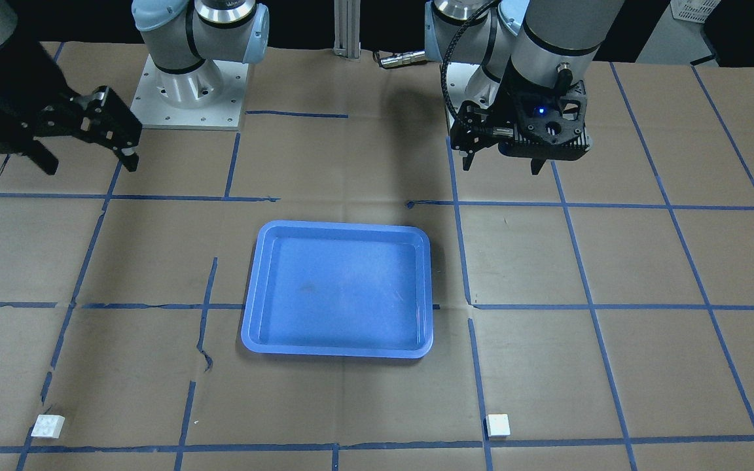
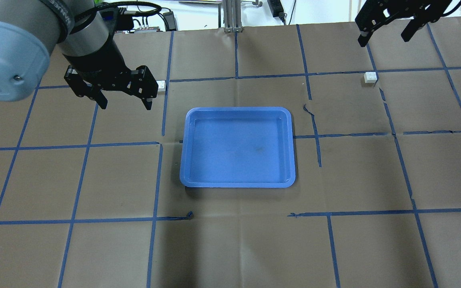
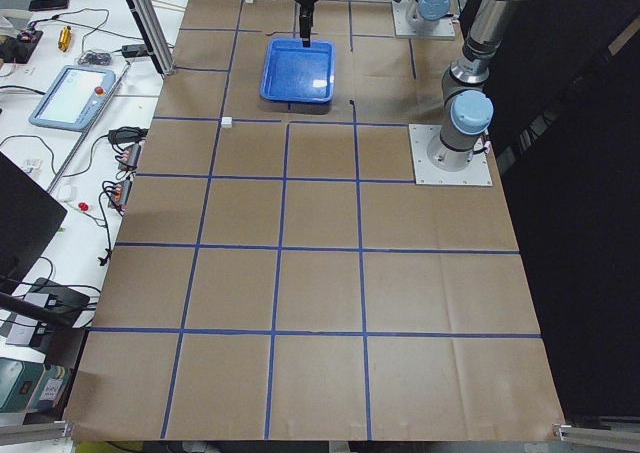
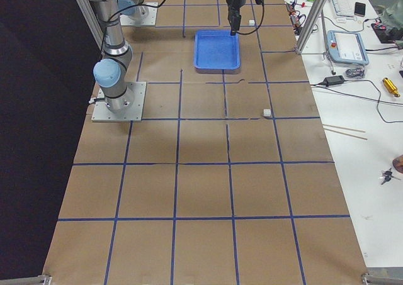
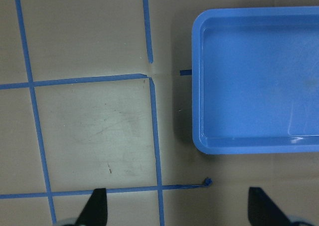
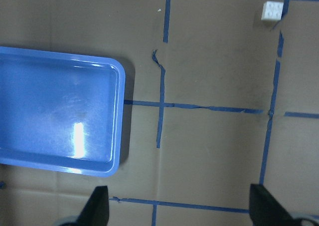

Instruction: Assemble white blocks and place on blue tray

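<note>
The blue tray (image 2: 236, 148) lies empty at mid-table and also shows in the front view (image 1: 341, 291). One white block (image 2: 370, 77) sits far right of the tray, also in the right wrist view (image 6: 272, 10) and the front view (image 1: 48, 426). The other white block (image 2: 161, 85) sits far left of the tray, partly behind my left gripper, and shows whole in the front view (image 1: 498, 424). My left gripper (image 2: 125, 105) hangs open and empty above the table, left of the tray. My right gripper (image 2: 383, 40) is open and empty, high at the far right.
Brown paper with a grid of blue tape lines (image 2: 158, 180) covers the table. The arm bases (image 1: 187, 91) stand at the robot's edge. Beyond the far edge, cables and a teach pendant (image 3: 75, 93) lie on a white bench.
</note>
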### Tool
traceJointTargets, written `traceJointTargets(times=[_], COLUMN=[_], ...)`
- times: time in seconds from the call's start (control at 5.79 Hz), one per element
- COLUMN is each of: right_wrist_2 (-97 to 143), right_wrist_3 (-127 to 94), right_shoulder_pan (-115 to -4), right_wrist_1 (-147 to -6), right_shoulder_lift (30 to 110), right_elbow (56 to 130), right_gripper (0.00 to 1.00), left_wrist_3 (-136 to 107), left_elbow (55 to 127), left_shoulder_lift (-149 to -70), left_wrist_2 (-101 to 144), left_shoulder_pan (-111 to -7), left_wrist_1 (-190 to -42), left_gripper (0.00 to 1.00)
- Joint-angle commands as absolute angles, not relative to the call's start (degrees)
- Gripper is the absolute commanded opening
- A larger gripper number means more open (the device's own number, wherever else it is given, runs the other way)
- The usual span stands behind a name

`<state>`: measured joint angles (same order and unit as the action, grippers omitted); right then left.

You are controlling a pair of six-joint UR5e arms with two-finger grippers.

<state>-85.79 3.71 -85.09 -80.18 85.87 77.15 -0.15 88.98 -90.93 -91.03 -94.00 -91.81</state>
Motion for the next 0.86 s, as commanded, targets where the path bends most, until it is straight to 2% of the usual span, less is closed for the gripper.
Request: traceJointTargets(times=[0.0, 0.69], right_wrist_2=[-85.5, -85.6], right_wrist_3=[-9.4, -9.0], right_shoulder_pan=[-88.3, -88.3], right_wrist_1=[-83.1, -83.7], right_shoulder_lift=[93.0, 92.6], right_elbow=[88.3, 88.9], right_gripper=[1.0, 1.0], left_wrist_3=[0.3, 21.3], left_elbow=[89.6, 89.7], left_shoulder_lift=[-90.6, -95.4], left_wrist_2=[-91.1, -90.0], left_shoulder_pan=[-94.0, -90.2], left_wrist_1=[-91.8, -86.6], left_gripper=[0.99, 0.98])
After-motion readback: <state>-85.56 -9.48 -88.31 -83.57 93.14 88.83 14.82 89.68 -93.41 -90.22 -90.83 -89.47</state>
